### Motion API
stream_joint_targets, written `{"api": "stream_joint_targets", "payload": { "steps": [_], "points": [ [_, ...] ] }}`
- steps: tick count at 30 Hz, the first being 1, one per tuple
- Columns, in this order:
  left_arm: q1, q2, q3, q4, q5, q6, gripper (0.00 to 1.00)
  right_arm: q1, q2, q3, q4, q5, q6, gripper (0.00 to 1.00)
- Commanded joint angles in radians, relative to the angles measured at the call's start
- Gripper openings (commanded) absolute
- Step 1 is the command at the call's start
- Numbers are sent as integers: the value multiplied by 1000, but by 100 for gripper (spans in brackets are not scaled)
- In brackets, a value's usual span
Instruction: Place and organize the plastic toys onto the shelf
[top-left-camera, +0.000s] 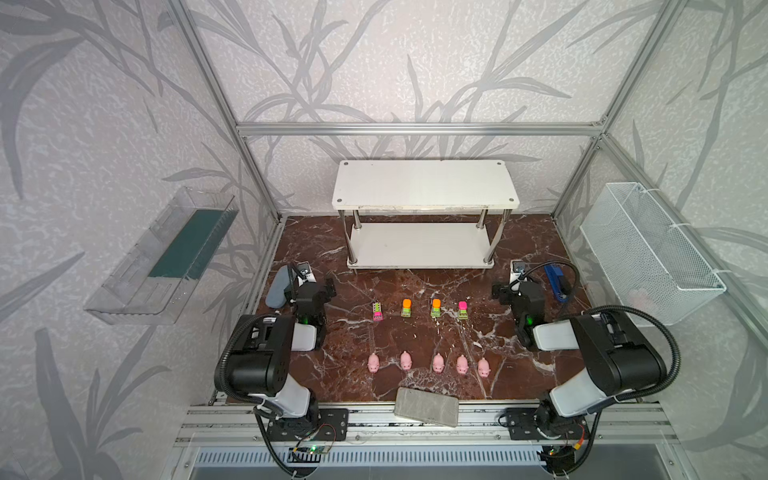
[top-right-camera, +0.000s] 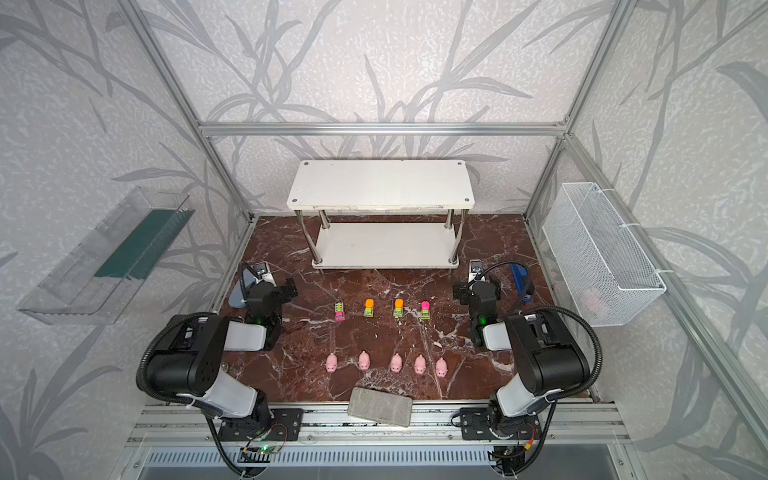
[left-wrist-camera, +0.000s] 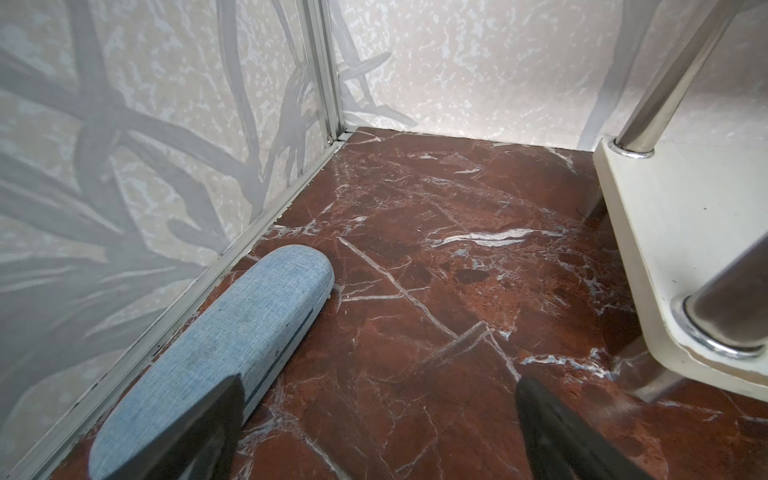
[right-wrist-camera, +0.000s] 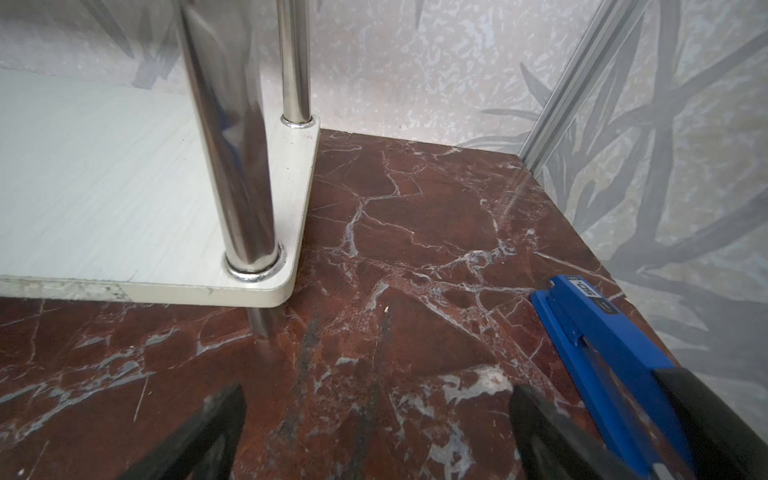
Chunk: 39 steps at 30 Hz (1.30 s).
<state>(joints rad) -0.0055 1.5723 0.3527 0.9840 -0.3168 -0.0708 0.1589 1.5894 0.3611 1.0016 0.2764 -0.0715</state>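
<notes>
Plastic toys (top-left-camera: 407, 308) are sitting in 2 rows before the shelf (top-left-camera: 424, 185) while left gripper (left-wrist-camera: 376, 397) and right gripper (right-wrist-camera: 378, 399) are gaping wide, empty

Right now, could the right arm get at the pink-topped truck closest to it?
Probably yes. The right gripper is open and empty, and the pink-topped truck stands on the tabletop with nothing between them; its orange-topped neighbour stands apart from it.
</notes>
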Motion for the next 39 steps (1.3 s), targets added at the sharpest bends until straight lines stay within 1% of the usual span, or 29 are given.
{"api": "stream_joint_targets", "payload": {
  "steps": [1,36,39],
  "points": [
    [1,2,4,16,-11,3,100,1,8,-6,34,17,10,99],
    [1,3,6,14,-13,3,100,1,8,-5,34,17,9,99],
    [1,4,4,13,-13,3,98,1,6,-9,40,17,10,99]
  ]
}}
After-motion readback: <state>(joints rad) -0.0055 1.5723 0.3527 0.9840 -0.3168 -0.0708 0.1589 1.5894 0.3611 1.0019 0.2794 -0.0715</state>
